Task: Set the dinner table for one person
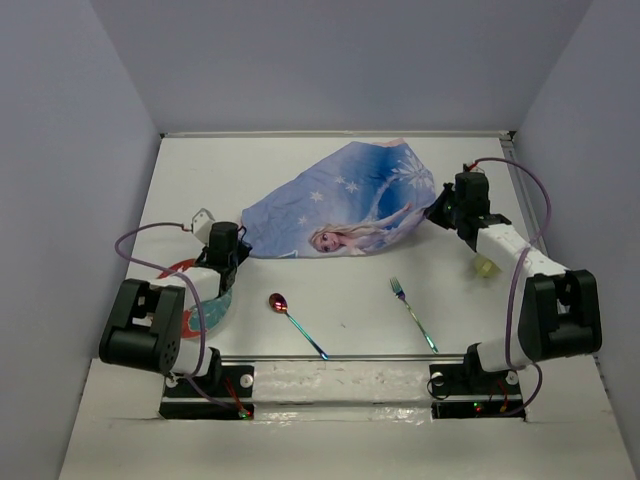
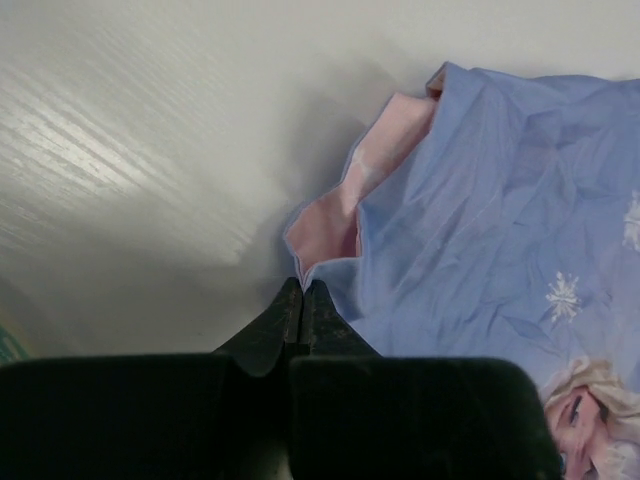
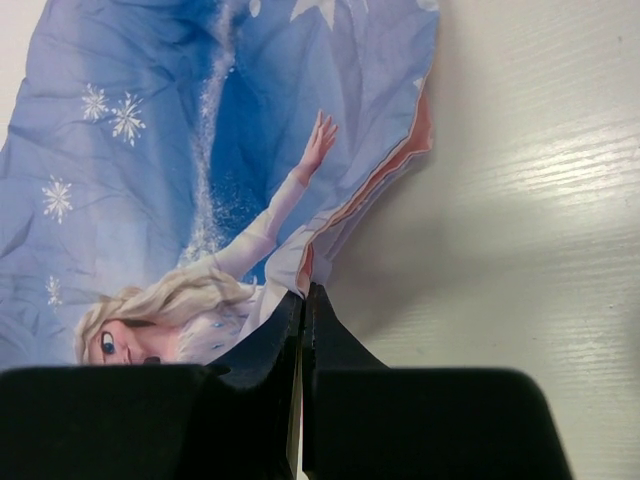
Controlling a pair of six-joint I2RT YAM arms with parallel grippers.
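Note:
The white dinner table (image 1: 355, 335) carries a crumpled blue princess-print placemat (image 1: 335, 205) at its middle back. My left gripper (image 1: 243, 240) is at the cloth's left corner. In the left wrist view the gripper (image 2: 302, 285) has its jaws pressed together on the tip of the placemat (image 2: 480, 210), whose pink underside is folded over. My right gripper (image 1: 440, 210) is at the cloth's right edge. The right wrist view shows the gripper (image 3: 303, 292) shut on the hem of the placemat (image 3: 200, 150), with cloth running down between the fingers.
An iridescent spoon (image 1: 295, 322) and fork (image 1: 412, 312) lie on the near half of the table. A plate with a red and teal rim (image 1: 215, 312) sits under the left arm. A small pale yellow object (image 1: 486, 266) rests beside the right arm. Grey walls enclose the table.

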